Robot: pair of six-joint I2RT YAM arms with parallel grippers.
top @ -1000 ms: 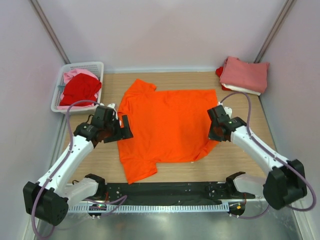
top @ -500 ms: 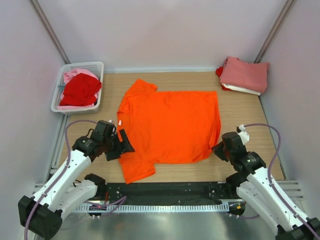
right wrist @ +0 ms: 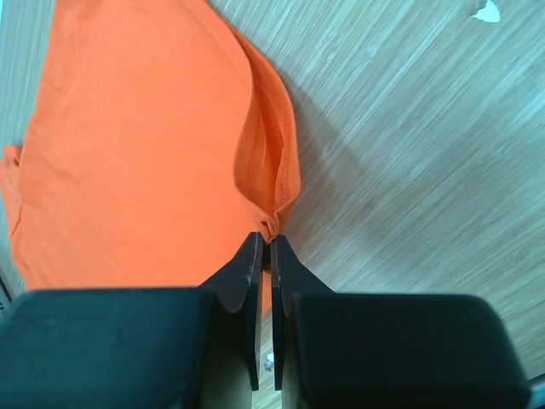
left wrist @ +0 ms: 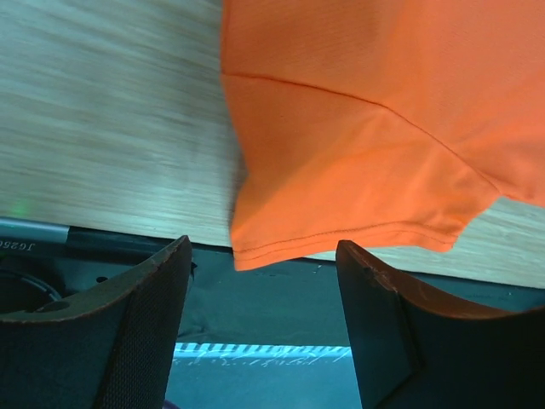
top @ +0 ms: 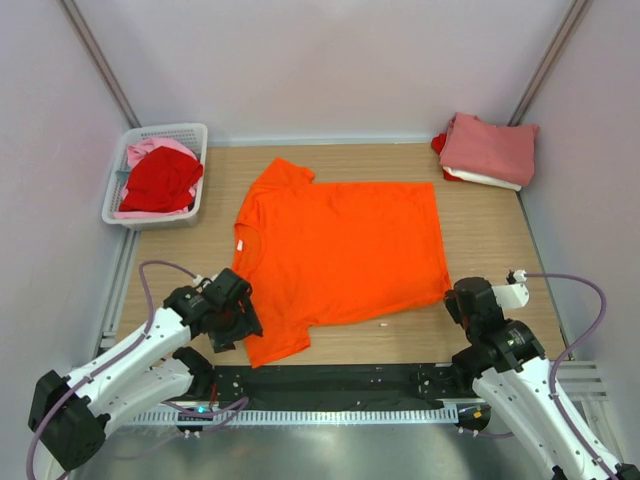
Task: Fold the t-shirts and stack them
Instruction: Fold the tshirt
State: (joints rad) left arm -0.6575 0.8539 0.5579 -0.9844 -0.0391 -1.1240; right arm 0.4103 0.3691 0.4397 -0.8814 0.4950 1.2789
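Observation:
A bright orange t-shirt lies spread flat mid-table, neck to the left with a small white label. My right gripper is shut on the shirt's near-right hem corner; the right wrist view shows the cloth bunched between the tips of the gripper. My left gripper is open and empty at the near sleeve. In the left wrist view the sleeve hem lies just ahead of the gripper, over the table's front edge.
A stack of folded shirts, salmon-pink on top with red and white below, sits at the back right corner. A white mesh basket at the back left holds a red shirt and a pale pink one. The black base rail runs along the near edge.
Both arms have drawn back toward the near edge. The right gripper has pulled the hem corner toward the near right, flattening the shirt. The left gripper moved from the collar side to the near sleeve.

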